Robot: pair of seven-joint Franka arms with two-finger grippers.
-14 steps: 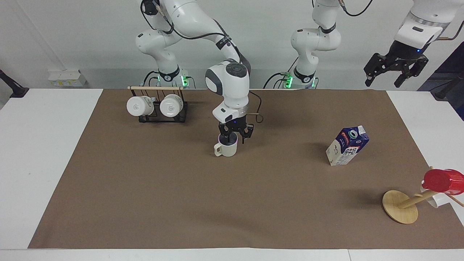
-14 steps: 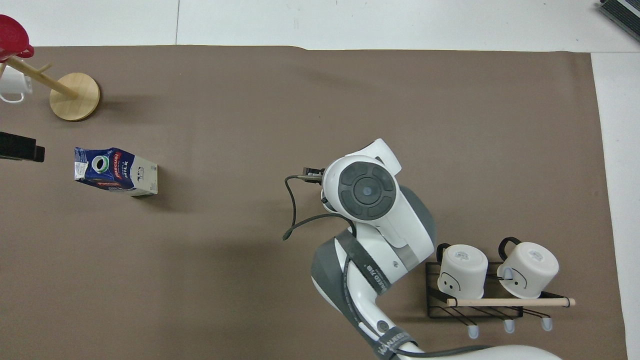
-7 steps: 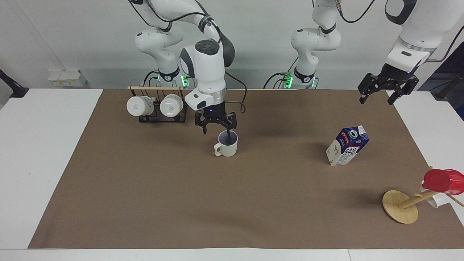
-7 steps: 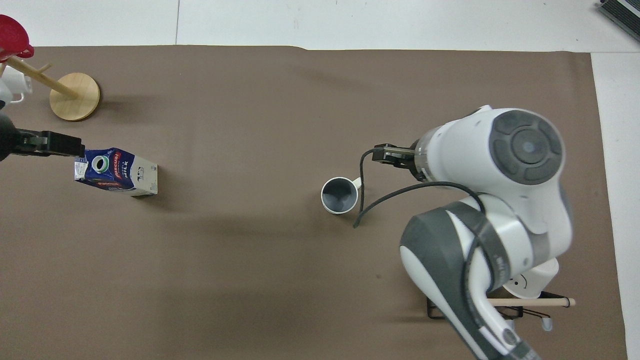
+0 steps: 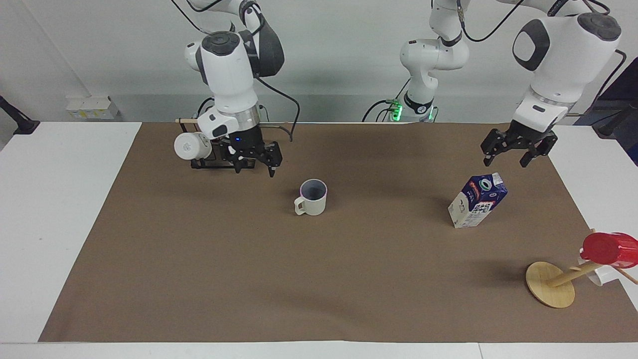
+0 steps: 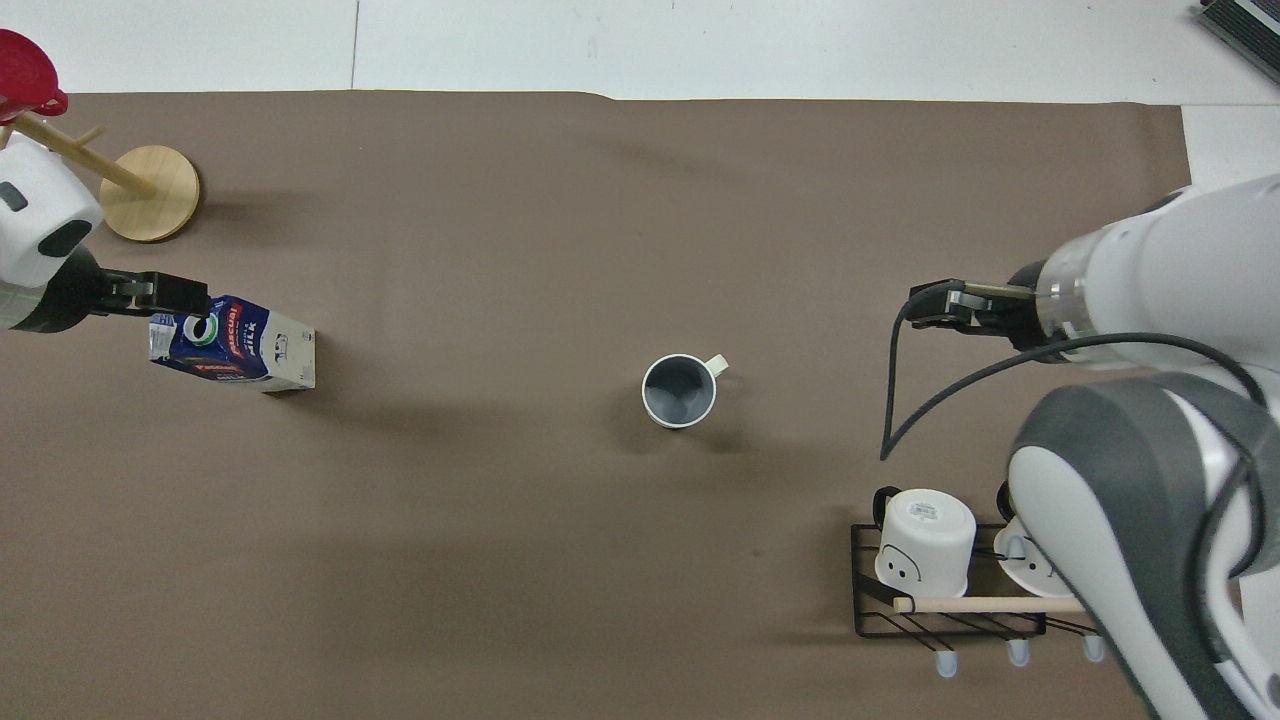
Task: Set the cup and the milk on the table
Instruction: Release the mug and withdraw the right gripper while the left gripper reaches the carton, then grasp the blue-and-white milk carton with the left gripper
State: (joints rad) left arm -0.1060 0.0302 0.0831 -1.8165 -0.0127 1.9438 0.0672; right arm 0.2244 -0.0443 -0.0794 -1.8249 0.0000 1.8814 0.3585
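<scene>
Right gripper (image 5: 255,160) had pulled off the cup (image 5: 312,197) and swung away toward the right arm's end of the table; a second earlier its fingers were down at the cup's rim. Now it hung empty, fingers spread apart, in front of the black wire mug rack (image 5: 219,158), partly hiding one of the two white mugs (image 5: 189,145) there. Cup was left standing upright on the brown mat (image 5: 249,279) near the table's middle, handle pointing toward the right arm's end, nothing touching it. So the cup half of the job looked done.

Left gripper (image 5: 516,152) had come down and in from high at the table's edge over the same second. It now hovered just above the milk (image 5: 477,200), fingers apart, not touching the carton in the facing view. In the overhead view the left gripper (image 6: 165,295) overlapped the carton's cap end, but that was only height. Milk (image 6: 232,343) rested on the mat toward the left arm's end of the table (image 5: 60,209), standing upright. It hadn't shifted.

Judgement: left arm was lining up a grasp, and the milk step was next. Wooden stand (image 5: 551,284) with the red cup (image 5: 607,249) stood farther from the robots, clear of the approach.
</scene>
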